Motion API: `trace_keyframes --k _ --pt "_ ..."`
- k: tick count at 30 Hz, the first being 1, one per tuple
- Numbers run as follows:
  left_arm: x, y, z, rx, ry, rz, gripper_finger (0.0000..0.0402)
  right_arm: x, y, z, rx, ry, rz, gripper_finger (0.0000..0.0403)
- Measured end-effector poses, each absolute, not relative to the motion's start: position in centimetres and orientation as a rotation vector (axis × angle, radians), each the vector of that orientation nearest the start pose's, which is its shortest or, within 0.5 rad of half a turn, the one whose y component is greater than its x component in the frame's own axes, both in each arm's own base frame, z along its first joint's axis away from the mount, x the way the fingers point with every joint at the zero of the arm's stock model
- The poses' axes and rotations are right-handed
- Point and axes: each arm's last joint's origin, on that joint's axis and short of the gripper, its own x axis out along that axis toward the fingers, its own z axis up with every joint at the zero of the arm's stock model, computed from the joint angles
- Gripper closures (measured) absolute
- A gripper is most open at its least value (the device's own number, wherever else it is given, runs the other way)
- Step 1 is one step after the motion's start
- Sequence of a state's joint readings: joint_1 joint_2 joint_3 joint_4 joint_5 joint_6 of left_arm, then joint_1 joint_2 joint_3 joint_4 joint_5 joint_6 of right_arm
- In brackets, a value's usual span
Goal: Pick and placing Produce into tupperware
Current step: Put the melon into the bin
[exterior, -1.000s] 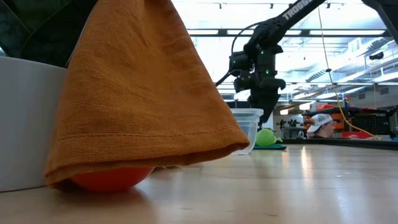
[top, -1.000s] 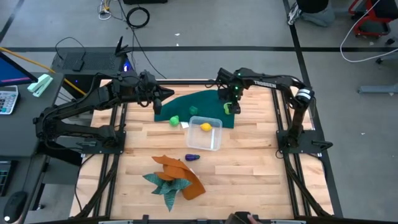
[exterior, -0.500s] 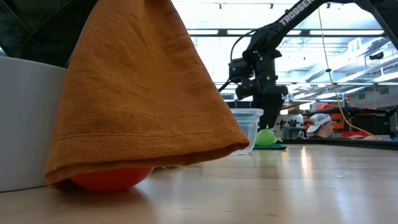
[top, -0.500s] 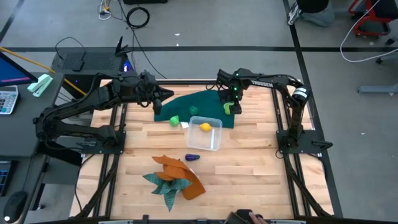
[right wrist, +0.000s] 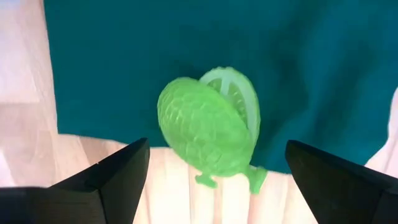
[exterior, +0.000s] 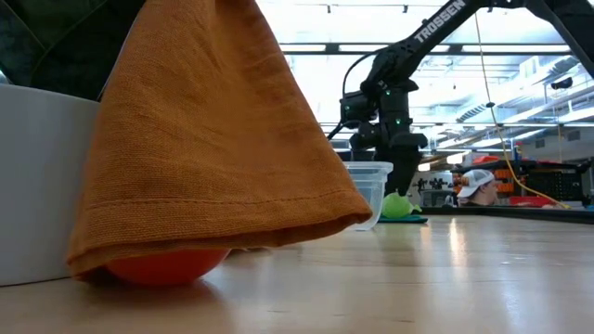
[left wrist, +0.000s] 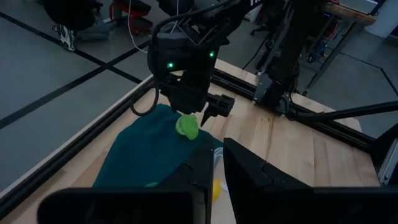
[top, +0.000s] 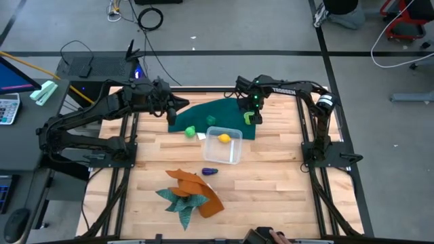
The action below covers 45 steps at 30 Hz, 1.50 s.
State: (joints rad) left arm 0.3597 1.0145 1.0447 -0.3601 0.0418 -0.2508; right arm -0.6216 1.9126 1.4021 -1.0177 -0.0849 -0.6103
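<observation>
The table (top: 271, 176) shows pale wood planks, smooth with a soft sheen in the low view. The orange cloth (exterior: 204, 139) is a coarse woven fabric with a stitched hem. The dark green cloth (right wrist: 186, 43) looks matt and soft. The light green toy (right wrist: 208, 127) is glossy plastic, its skin finely ridged. The tupperware (exterior: 371, 190) is clear, smooth plastic. The arms' fingers (right wrist: 106, 177) look matt black.

"TROSSEN" on right arm (exterior: 436, 22)
</observation>
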Motion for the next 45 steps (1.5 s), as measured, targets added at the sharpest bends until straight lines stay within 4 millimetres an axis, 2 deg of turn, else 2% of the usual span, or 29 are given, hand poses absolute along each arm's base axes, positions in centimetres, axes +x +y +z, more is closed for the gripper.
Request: trace_keyframes --k 11,15,20,33,37,45 --pt "20.1 7.4 36.2 -0.317 0.305 0.357 0.0362 29.6 -20.8 16.4 0.088 1.521 0.063 0.0064" --pt "20.1 7.4 36.0 -0.32 0.319 0.358 0.0359 29.8 -20.8 16.2 0.088 1.52 0.063 0.0068" --pt "20.1 7.4 36.0 -0.32 0.322 0.359 0.0357 29.8 -20.8 16.2 0.095 1.52 0.056 0.0097" --pt "20.1 7.4 36.0 -0.319 0.322 0.358 0.0356 29.7 -20.8 16.3 0.095 1.519 0.053 0.0215" --pt "20.1 7.4 36.0 -0.318 0.322 0.359 0.0359 29.7 -20.8 16.3 0.096 1.519 0.053 0.0227" --pt "20.1 7.4 36.0 -0.317 0.322 0.358 0.0358 29.7 -20.8 16.3 0.104 1.52 0.045 0.0217"
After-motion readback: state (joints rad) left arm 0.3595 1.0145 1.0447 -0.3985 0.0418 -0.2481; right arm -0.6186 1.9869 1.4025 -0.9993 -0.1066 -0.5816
